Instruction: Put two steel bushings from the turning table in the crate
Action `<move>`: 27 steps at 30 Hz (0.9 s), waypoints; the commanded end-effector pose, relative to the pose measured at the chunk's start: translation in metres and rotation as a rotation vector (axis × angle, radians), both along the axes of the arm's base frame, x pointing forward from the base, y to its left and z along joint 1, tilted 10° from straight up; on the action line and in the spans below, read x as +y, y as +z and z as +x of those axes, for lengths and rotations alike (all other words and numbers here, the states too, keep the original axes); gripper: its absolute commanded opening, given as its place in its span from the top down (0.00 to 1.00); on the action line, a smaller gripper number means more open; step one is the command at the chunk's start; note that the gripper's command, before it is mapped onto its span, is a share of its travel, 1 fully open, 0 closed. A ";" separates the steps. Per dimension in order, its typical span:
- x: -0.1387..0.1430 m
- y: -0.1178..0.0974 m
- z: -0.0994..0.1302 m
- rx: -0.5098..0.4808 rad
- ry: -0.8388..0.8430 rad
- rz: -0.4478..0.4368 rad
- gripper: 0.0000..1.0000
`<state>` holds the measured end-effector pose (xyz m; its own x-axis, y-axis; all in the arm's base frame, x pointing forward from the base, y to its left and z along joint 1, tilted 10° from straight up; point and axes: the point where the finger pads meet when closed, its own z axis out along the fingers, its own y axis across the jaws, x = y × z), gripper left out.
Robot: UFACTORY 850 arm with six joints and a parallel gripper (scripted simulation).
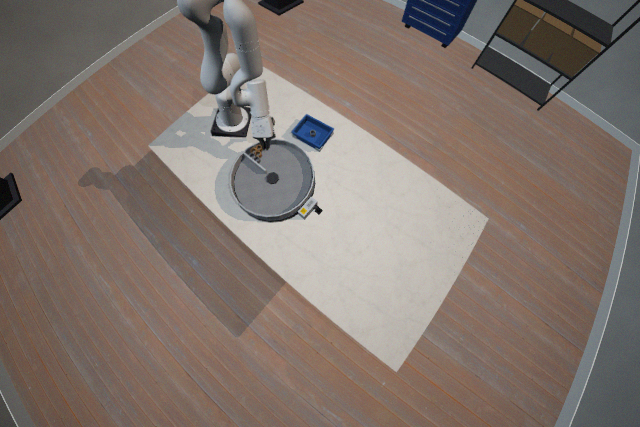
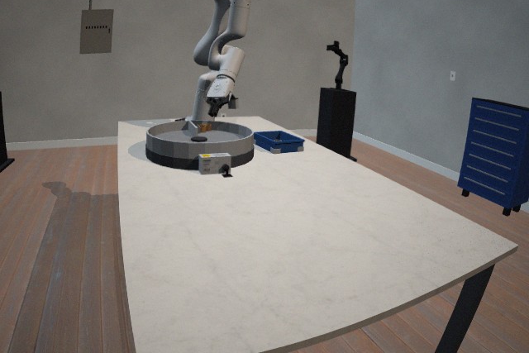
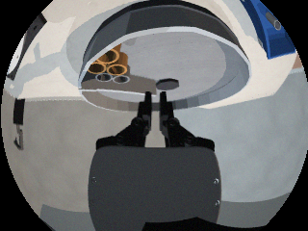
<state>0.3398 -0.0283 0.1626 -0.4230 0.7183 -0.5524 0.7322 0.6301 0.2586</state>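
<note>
My gripper is shut to a narrow gap, with nothing between the fingers. It is above the robot-side rim of the round grey turning table, near the bushings. Several orange-brown bushings stand in a cluster there. Two steel bushings show below them in the wrist view, side by side. The blue crate holds one visible steel bushing.
A thin upright divider runs from the turning table's rim towards its dark hub, beside the cluster. The raised rim surrounds the disc. A control box stands against the turning table's outer side.
</note>
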 end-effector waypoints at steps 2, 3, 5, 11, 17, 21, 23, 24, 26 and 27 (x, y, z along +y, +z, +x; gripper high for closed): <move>-0.015 -0.002 -0.002 -0.024 0.091 -0.035 0.89; -0.018 -0.002 -0.003 -0.025 0.105 -0.044 0.89; -0.023 -0.003 -0.004 -0.028 0.133 -0.060 0.89; -0.034 -0.004 -0.007 -0.034 0.204 -0.098 0.89; -0.041 -0.005 -0.008 -0.037 0.240 -0.121 0.89; -0.046 -0.006 -0.009 -0.039 0.269 -0.138 0.89; -0.047 -0.006 -0.010 -0.041 0.281 -0.144 0.89; -0.048 -0.006 -0.010 -0.041 0.286 -0.147 0.89; -0.050 -0.007 -0.011 -0.042 0.295 -0.151 0.89; -0.050 -0.007 -0.011 -0.043 0.299 -0.153 0.89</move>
<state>0.3291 -0.0763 0.1559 -0.5722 0.4848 -0.6615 0.5125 0.8410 0.1731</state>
